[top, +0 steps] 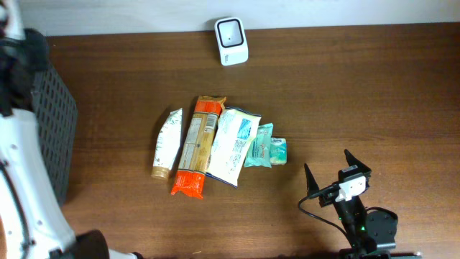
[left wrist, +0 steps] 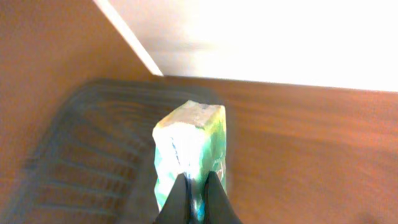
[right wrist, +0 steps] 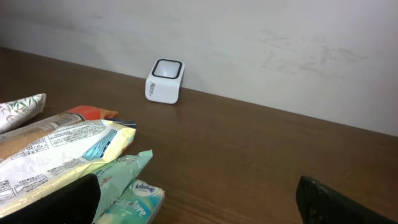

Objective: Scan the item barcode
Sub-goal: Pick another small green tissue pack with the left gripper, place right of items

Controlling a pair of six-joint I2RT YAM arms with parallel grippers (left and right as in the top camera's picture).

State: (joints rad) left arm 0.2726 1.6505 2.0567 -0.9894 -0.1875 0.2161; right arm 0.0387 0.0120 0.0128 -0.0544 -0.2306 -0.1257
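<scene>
Left pincer (left wrist: 198, 180) is clamped on the lower edge of a green packet (left wrist: 193, 137) - its two dark fingers pinch the shiny wrapper between them, and the packet stands upright above them in the left wrist view. Blurred dark mesh of the basket (left wrist: 93, 155) shows just behind and beside the packet, with brown table (left wrist: 311, 137) on the other side. From overhead the basket (top: 54, 122) sits at the left edge of the table, and the held packet itself cannot be made out there.

Right pincer (top: 327, 159) rests at the near right with its jaws spread wide and nothing between them; in its own view (right wrist: 205, 205) only the two dark finger ends show at the bottom corners.

A white scanner (top: 231, 41) stands at the far edge of the table, against the wall (right wrist: 249, 37), its dark window facing up (right wrist: 165, 81).

Mid-table lies a row of goods, side by side and partly overlapping: a white and green tube (top: 167, 144) on the left, then an orange packet (top: 198, 147), a white pouch (top: 233, 144) with blue print, and two teal tissue packs (top: 264, 148) at the right end - the nearest things to the right pincer.
</scene>
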